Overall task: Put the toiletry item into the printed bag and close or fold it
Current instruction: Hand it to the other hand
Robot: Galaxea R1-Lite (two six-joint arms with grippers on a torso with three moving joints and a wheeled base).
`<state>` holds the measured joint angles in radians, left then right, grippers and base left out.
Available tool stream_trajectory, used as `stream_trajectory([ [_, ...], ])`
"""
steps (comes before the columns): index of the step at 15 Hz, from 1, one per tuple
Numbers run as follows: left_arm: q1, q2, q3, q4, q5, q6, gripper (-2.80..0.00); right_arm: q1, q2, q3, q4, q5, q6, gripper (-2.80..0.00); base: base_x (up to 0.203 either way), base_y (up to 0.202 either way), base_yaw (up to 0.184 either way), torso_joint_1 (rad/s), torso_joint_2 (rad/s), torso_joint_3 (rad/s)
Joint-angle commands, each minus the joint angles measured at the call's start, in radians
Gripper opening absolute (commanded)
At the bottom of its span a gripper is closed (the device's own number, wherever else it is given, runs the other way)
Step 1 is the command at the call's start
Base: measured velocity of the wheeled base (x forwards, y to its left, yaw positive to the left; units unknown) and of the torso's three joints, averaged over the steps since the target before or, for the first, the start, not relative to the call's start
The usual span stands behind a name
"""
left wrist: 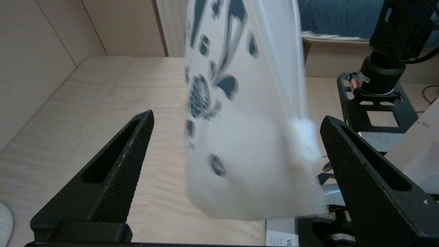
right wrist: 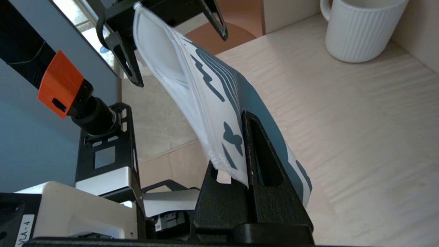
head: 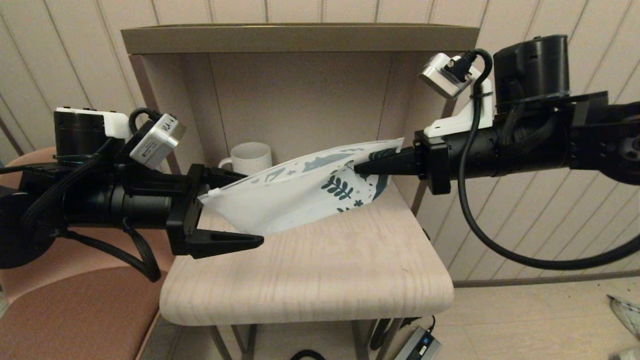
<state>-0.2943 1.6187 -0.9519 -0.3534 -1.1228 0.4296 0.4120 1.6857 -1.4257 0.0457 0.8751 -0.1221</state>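
The printed bag hangs in the air above the table, its leaf-printed end to the right and its plain white end to the left. My right gripper is shut on the printed end, the fingers pinching it near its edge. My left gripper is open, and the bag's white end lies between its spread fingers, close to one finger without being clamped. The toiletry item is not in view; whether it is inside the bag cannot be told.
A ribbed white mug stands at the back left of the light wood table, inside a shelf alcove with side walls. A pink chair is on the left, beneath the left arm.
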Motion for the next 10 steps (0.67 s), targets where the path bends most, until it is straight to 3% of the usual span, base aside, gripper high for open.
stream_trajectory([
  [1, 0.0, 0.001, 0.001, -0.002, -0.006, 0.003, -2.8, 0.001, -0.003, -0.002, 0.0, 0.005, -0.001, -2.8, 0.0, 0.0, 0.0, 0.0, 0.0, 0.0],
  [10, -0.012, 0.004, -0.004, 0.001, -0.005, 0.001, -2.8, 0.01, 0.0, 0.011, 0.0, 0.019, -0.002, -2.8, 0.0, 0.0, 0.0, 0.0, 0.0, 0.0],
])
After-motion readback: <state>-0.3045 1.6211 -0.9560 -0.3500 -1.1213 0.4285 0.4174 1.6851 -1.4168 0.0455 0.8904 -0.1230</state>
